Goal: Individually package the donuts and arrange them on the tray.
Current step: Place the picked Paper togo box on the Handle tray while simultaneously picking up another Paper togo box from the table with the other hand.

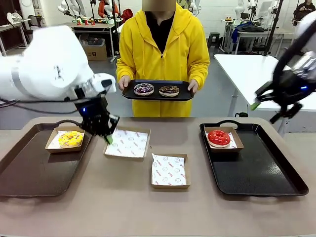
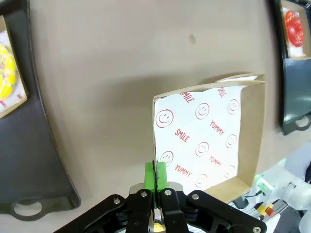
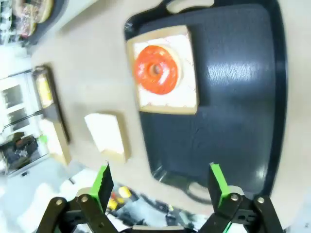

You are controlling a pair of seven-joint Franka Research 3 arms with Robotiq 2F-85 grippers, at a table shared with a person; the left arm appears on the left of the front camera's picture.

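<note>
Tan bench [image 1: 123, 197] with a busy lab behind it; a person in a yellow jacket stands at the far side.

Hard to read:
- The left tray [image 1: 29, 173] is clipped by the picture edge.
- The right arm is cropped at the right side.
- The right wrist view is blurry.
- The left wrist view shows just a sliver of the yellow donut [image 1: 71, 138].
- It is hard to see what the left end effector [image 1: 109, 139] touches. Its pads are pressed together, with the thin wall pinched between them, at the left rim of an empty box [image 1: 129, 143].

The right end effector [image 1: 266, 112] is raised beyond the right tray [image 1: 266, 173], fingers spread and holding nothing.

Counts:
- **Donuts:** four.
  - The yellow donut sits in a box [image 1: 52, 143] on the left tray.
  - The red donut [image 1: 218, 138] sits in a box [image 1: 237, 142] on the right tray.
  - The dark sprinkled donut [image 1: 143, 89] and brown sprinkled donut [image 1: 169, 91] lie side by side on a small tray [image 1: 185, 93], held in both of the person's hands [image 1: 124, 82].
- **Boxes:** four. Two are filled and two are empty, including the second empty box [image 1: 169, 170] nearer mid-bench.
- **Trays:** three.
</note>
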